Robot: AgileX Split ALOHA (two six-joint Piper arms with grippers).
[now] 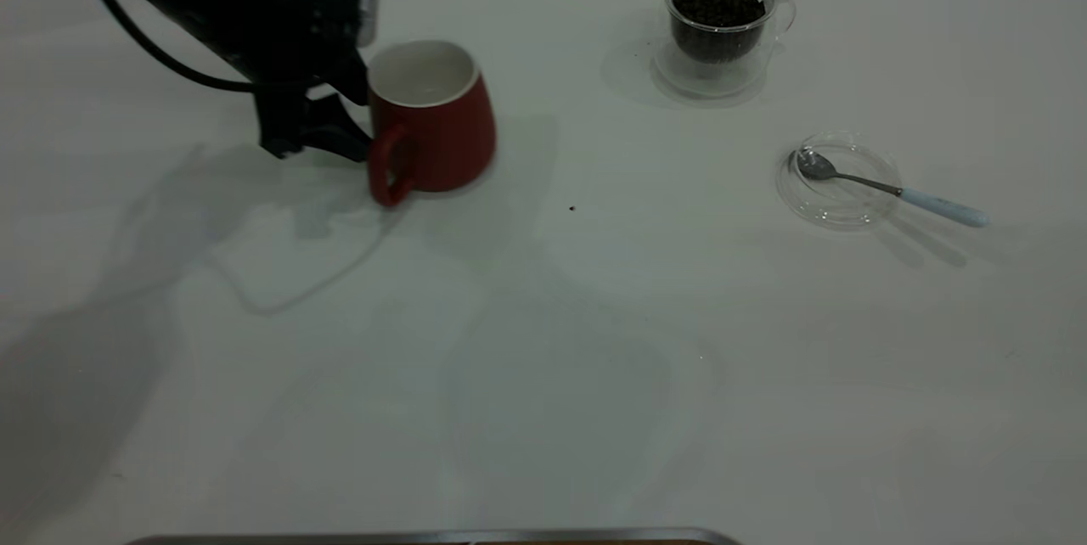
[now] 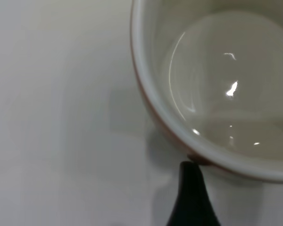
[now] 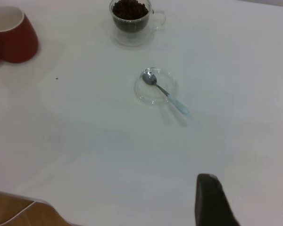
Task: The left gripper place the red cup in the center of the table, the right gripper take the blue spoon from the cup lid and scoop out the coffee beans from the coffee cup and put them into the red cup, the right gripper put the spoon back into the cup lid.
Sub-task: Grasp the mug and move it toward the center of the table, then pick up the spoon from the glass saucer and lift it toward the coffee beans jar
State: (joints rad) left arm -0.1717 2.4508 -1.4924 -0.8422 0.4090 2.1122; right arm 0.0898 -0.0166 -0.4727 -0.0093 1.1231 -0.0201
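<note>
Left tool is at the far-left side of the bench, pressed against the red cup on the side away from the bench centre. One finger tip touches the outer wall just under the rim; can't tell whether the tool is closed on the cup. Cup is upright, inside white and empty, handle facing the camera in the exterior view.

Right tool hangs above bare bench, fingers spread apart, holding nothing, well clear of everything.

Coffee cup sits far right of centre, full of beans. Lid lies nearer the camera and further right, apart from the coffee cup. Spoon rests with bowl in the lid, blue handle sticking out over the rim to the right. One dark speck on the bench between red cup and lid.
</note>
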